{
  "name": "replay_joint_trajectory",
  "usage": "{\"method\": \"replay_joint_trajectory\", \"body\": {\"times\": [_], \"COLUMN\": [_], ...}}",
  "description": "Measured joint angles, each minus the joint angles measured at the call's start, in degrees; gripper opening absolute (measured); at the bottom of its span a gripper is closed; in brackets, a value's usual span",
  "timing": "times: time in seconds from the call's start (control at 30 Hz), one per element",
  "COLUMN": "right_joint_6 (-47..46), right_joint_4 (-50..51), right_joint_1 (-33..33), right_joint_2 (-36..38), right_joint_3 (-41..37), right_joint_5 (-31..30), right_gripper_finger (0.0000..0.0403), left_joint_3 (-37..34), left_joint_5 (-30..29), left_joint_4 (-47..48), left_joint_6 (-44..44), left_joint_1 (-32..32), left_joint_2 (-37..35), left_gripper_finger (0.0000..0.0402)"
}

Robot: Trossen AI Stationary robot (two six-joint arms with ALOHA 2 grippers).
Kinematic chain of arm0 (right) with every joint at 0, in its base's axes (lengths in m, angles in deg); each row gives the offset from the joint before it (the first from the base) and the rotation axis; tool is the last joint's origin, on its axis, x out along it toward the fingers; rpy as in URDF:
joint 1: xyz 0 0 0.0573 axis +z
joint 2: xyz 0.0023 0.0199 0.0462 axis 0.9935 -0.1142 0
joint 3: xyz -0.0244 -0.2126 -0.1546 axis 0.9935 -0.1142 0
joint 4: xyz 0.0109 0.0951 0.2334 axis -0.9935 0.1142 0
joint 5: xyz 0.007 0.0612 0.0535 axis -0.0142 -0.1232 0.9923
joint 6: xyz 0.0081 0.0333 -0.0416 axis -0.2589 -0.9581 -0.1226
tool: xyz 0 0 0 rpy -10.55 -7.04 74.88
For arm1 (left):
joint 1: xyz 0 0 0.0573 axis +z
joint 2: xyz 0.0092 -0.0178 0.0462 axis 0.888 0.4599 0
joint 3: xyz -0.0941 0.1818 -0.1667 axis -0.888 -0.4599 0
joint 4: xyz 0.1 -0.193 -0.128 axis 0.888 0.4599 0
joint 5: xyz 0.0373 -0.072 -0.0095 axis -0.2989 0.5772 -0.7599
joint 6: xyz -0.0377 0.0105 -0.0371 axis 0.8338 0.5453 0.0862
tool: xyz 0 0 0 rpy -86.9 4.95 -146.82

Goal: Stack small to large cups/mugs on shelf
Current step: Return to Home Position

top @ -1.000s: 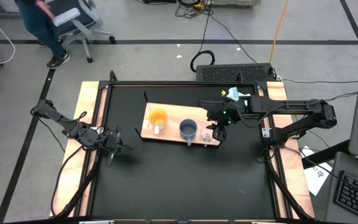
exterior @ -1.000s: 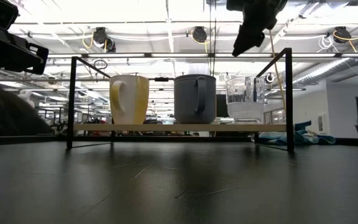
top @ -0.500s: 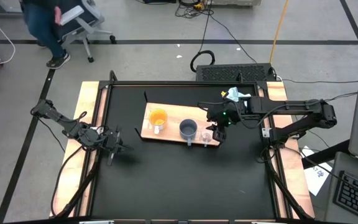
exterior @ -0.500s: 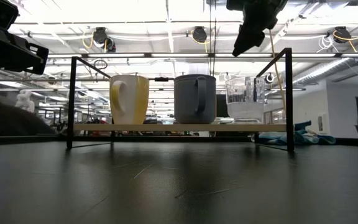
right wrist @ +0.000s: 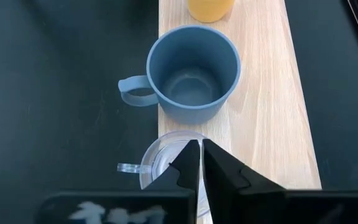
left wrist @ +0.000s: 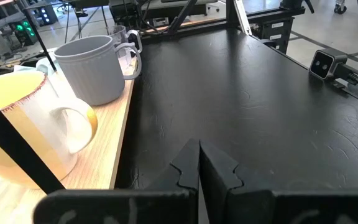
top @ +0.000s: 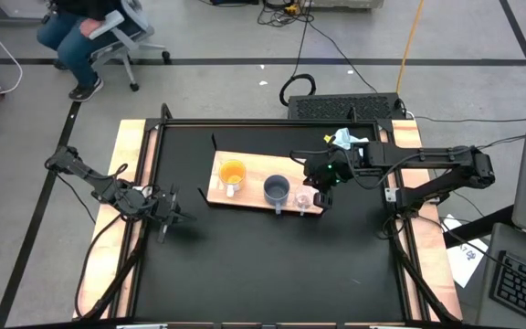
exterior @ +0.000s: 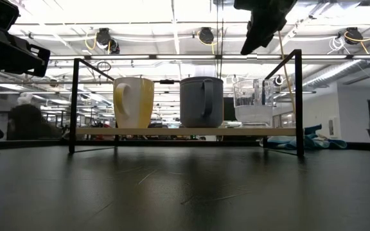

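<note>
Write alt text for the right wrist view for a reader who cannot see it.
Three cups stand in a row on the light-wood shelf: orange mug, blue-grey mug in the middle, clear glass cup. The right tool hangs shut and empty over the clear glass cup. The shelf lies on a black table.

The shelf (right wrist: pixel 272 93) is made of pale, matt, grained wood. The blue-grey mug (right wrist: pixel 191 74) is finished smooth and matt, the glass cup (right wrist: pixel 159 160) clear and glossy.
</note>
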Motion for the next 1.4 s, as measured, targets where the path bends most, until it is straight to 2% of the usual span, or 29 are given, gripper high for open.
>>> {"method": "replay_joint_trajectory", "body": {"times": [0.63, 0.73, 0.9, 1.4], "right_joint_6": [-0.49, -1.99, -3.23, -8.19], "right_joint_4": [1.83, 4.42, 1.98, -9.53], "right_joint_1": [0.0, 0.0, 0.37, 8.37], "right_joint_2": [1.58, 3.94, 10.06, 30.24], "right_joint_3": [0.0, -0.09, -3.67, -21.13], "right_joint_5": [-0.02, -0.04, -0.04, -0.07], "right_gripper_finger": [0.0001, 0.0001, 0.0, 0.0], "left_joint_3": [0.0, 0.0, 0.0, 0.02], "left_joint_5": [0.03, 1.5, -0.92, -3.02], "left_joint_4": [0.13, -0.02, -0.74, -3.74], "left_joint_6": [-0.72, -2.47, -1.7, -4.32], "left_joint_1": [-0.01, -0.01, -0.01, -0.01], "left_joint_2": [-0.01, 0.01, -0.01, -0.01], "left_gripper_finger": [0.001, 0.001, 0.0003, 0.0005]}}
